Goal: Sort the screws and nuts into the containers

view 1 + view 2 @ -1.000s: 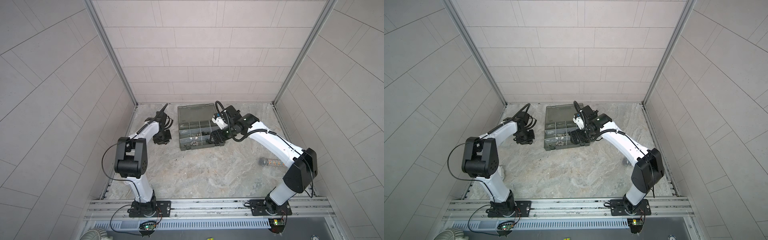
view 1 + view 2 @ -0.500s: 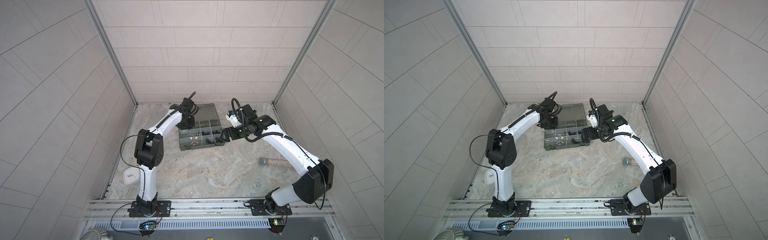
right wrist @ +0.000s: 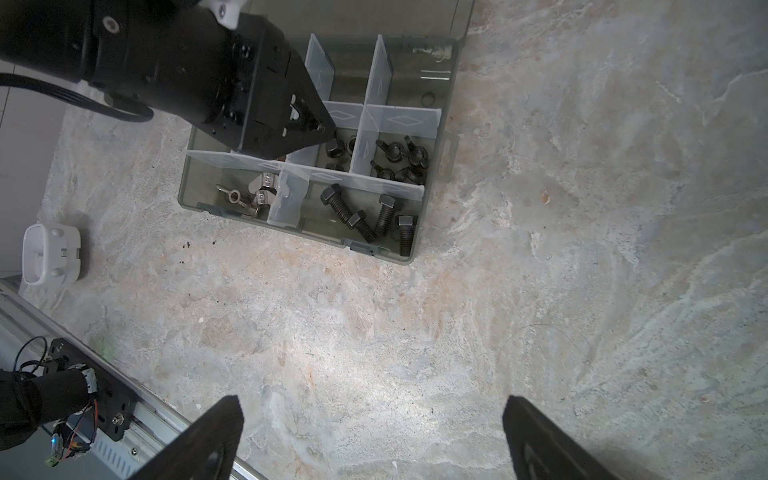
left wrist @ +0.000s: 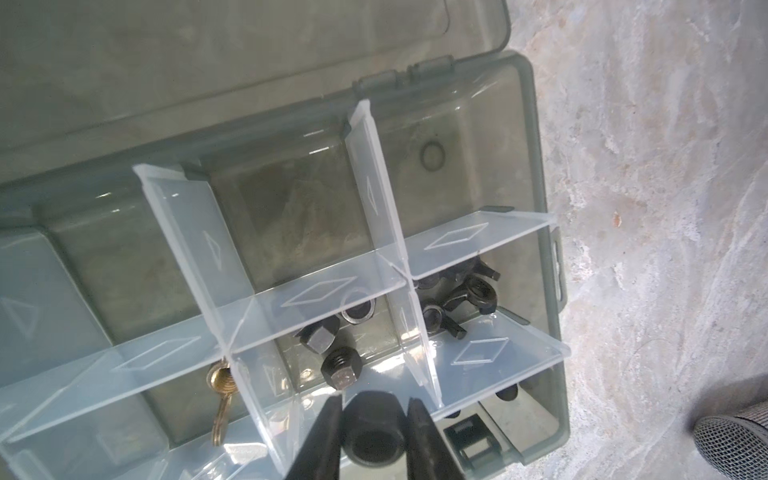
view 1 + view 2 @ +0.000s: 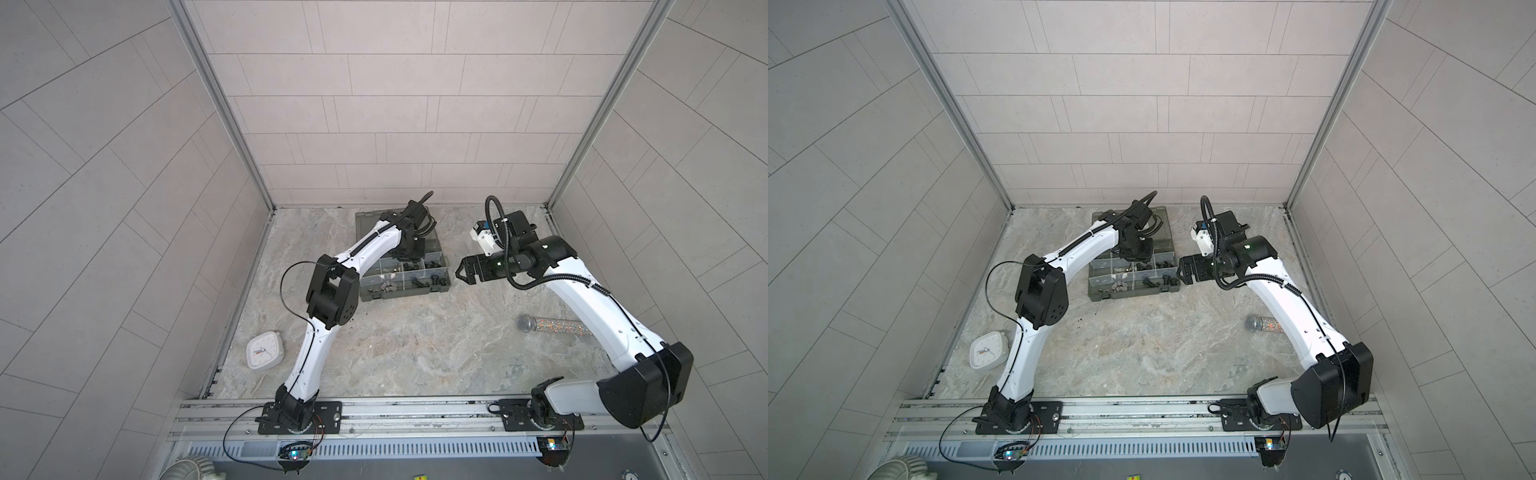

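Holding a black nut (image 4: 372,428) between them, the left fingers (image 4: 322,440) stand narrow and hang over the middle of the open case (image 4: 540,174). The nut is in the air, just above the centre compartment, and not yet in it. Two black hex pieces (image 4: 328,353) and a ring (image 4: 357,309) lie in this compartment; I cannot tell if the hex pieces are nuts or short bolts.

In a top view the case (image 5: 399,294) lies on the desk (image 5: 415,353) near its 12 o'clock edge. Four screws (image 3: 365,216) lie in the case's 4 o'clock corner compartment. Black winged nuts (image 3: 401,160) fill the compartment on its 3 o'clock side. Silvery winged nuts (image 3: 255,193) lie in the 7 o'clock corner.

The right fingers (image 3: 208,440) are wide apart and hold nothing. In a top view they (image 5: 465,266) stand just beside the case at 3 o'clock, apart from it.

A microphone (image 5: 548,325) lies at 4 o'clock from the case, well apart. A white clock (image 5: 264,350) lies at 7 o'clock.
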`<action>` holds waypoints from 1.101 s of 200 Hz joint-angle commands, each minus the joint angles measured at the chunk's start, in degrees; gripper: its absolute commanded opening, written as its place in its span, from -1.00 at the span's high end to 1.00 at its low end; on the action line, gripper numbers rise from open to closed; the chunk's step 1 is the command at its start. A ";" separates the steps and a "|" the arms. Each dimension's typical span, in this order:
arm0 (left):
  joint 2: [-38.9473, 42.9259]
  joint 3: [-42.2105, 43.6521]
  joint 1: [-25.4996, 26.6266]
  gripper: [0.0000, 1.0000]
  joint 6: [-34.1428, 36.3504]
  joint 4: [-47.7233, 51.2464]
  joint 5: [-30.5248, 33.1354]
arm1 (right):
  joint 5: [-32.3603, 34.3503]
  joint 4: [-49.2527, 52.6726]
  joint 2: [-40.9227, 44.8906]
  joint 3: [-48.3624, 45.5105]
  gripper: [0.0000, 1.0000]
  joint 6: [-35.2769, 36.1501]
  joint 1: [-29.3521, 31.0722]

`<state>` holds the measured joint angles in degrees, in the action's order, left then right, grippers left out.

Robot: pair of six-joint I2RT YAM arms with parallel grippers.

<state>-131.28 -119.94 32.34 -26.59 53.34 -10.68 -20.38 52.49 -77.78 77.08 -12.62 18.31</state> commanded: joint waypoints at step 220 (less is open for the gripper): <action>55.99 62.91 -31.74 -1.00 19.82 -37.55 14.19 | 23.21 -16.19 6.42 -11.68 -0.99 -1.11 -7.59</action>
<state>-75.18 -62.50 -0.93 -16.69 21.32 -1.43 -7.16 43.16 -74.00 70.26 -13.37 12.49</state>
